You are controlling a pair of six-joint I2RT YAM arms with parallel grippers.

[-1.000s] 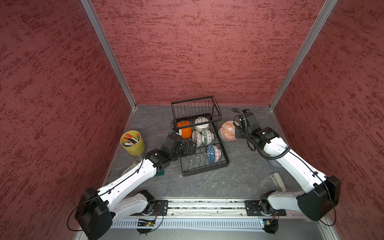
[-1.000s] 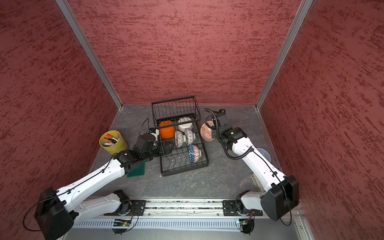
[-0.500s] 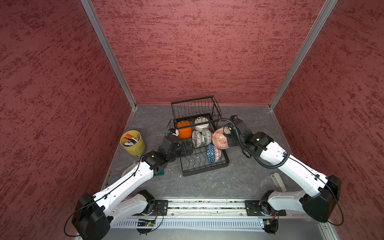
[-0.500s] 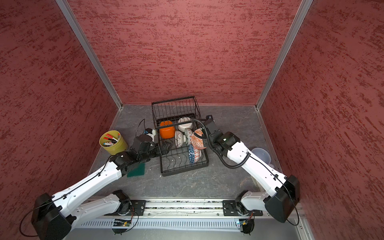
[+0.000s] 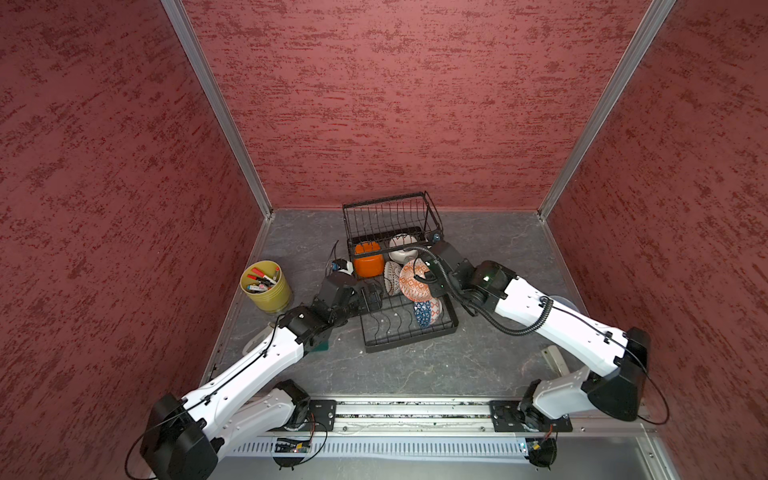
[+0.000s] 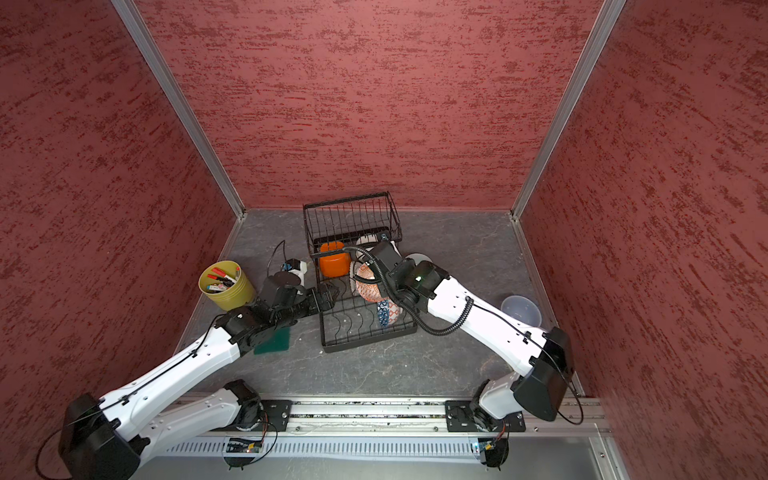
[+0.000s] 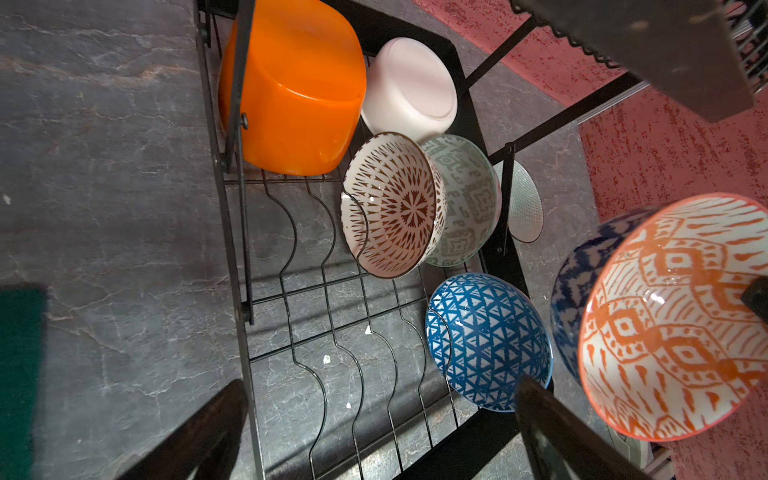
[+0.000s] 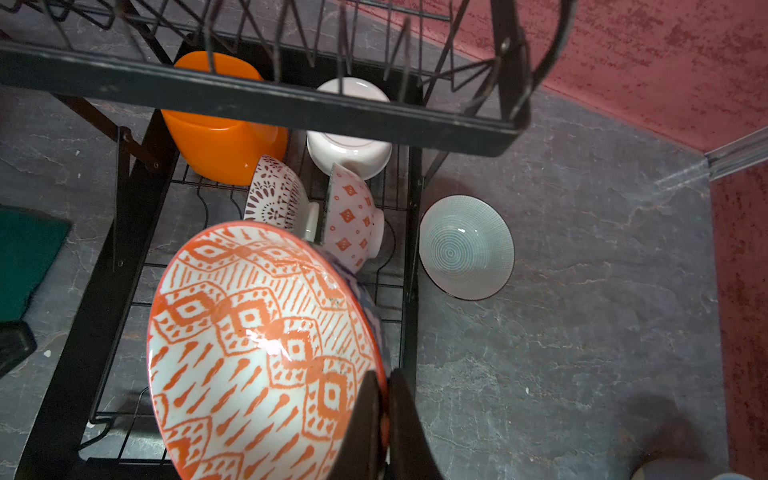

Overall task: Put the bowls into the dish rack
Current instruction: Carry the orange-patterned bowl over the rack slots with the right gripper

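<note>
With the right hand (image 8: 384, 386) pinched on the rim of the orange-patterned bowl (image 8: 257, 345) above the rack (image 5: 411, 341) — lower it edge-first into a free slot, clear of the blue bowl (image 7: 490, 340) and the wide-open left hand (image 5: 372, 294).

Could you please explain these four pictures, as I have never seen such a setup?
Two white robot arms work over a grey table. Two pictures look down from overhead; two come from cameras on the wrists. A black dish rack holds several bowls, including an orange bowl and a blue bowl; a striped bowl sits on the table beside it, and a pot of pens stands apart. The right end effector is shut on the rim of an orange-patterned bowl over the rack. The left end effector is open and empty.
</note>
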